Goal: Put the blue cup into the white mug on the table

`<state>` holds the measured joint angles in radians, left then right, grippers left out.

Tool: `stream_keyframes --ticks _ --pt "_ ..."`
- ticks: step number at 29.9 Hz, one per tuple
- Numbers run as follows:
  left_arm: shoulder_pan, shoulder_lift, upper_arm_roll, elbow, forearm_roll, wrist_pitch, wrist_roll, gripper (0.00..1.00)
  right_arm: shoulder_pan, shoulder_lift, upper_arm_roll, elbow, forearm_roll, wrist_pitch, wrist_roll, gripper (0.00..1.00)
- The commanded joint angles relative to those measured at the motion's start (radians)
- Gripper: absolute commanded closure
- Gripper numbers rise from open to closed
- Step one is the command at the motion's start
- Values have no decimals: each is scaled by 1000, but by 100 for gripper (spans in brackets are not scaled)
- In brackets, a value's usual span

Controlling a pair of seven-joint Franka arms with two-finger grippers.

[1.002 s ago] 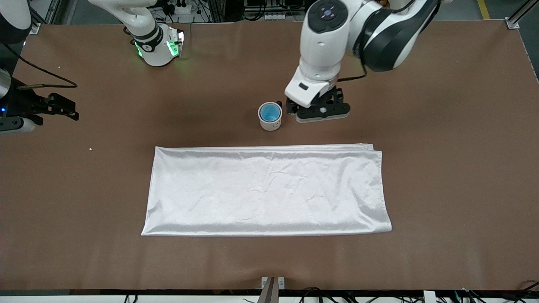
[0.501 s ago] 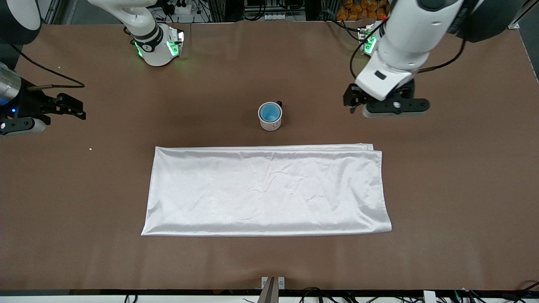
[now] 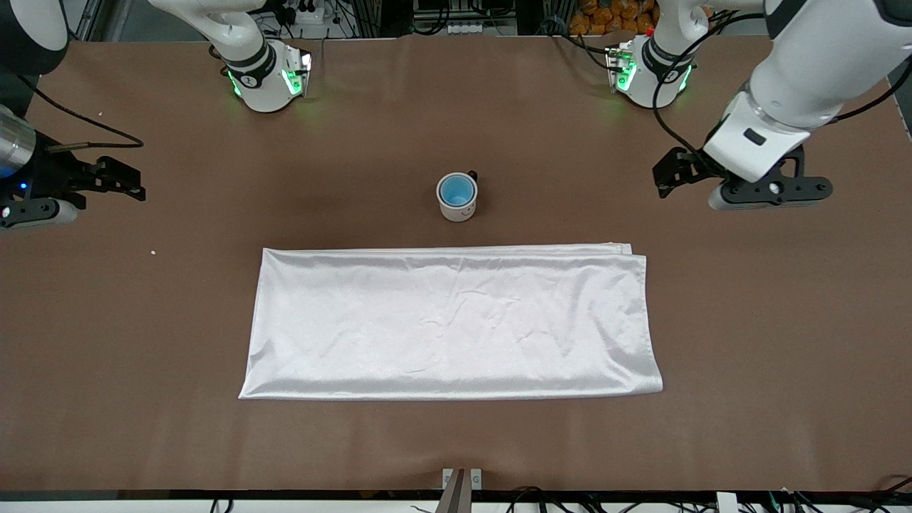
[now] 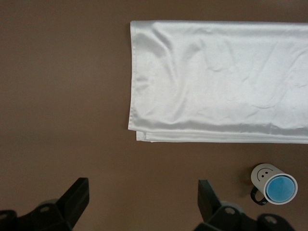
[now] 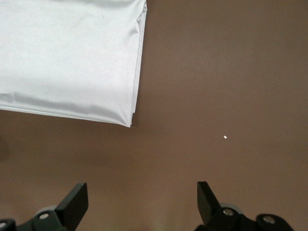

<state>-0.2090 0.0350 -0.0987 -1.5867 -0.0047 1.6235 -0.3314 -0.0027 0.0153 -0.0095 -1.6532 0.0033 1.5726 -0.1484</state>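
The blue cup [image 3: 457,189] sits inside the white mug [image 3: 458,208], which stands upright on the brown table [image 3: 748,320] between the arm bases and the white cloth. Both also show in the left wrist view: cup [image 4: 280,189], mug [image 4: 263,174] with its black handle. My left gripper [image 3: 741,187] is open and empty, up over bare table toward the left arm's end, well clear of the mug; its open fingers frame bare table in the left wrist view [image 4: 143,202]. My right gripper [image 3: 107,184] is open and empty, waiting over the table's right-arm end [image 5: 143,204].
A shiny white cloth [image 3: 449,320] lies flat on the table, nearer the front camera than the mug. It also shows in the left wrist view [image 4: 216,82] and the right wrist view [image 5: 67,57]. A small white crumb [image 3: 153,251] lies near the right gripper.
My left gripper, open and empty, has drawn away from beside the mug toward the left arm's end of the table. The cup stays in the mug. The right arm barely moved.
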Motion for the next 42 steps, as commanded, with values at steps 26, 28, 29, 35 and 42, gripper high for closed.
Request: stream_keyframes --ticks 26,28,29,35,42 --pt "-3 -40 151 -44 48 30 232 0 7 -11 -3 18 76 26 141 0" --pt "-4 -38 154 -42 48 30 232 0 7 -11 -3 18 76 24 139 0" --pt "-3 -37 157 -42 48 32 232 0 7 -11 -3 18 76 24 138 0" --pt "-3 -30 157 -41 43 53 232 0 6 -11 -4 19 76 18 133 0" --pt "-3 -30 157 -41 38 59 232 0 6 -11 -7 20 75 10 132 0"
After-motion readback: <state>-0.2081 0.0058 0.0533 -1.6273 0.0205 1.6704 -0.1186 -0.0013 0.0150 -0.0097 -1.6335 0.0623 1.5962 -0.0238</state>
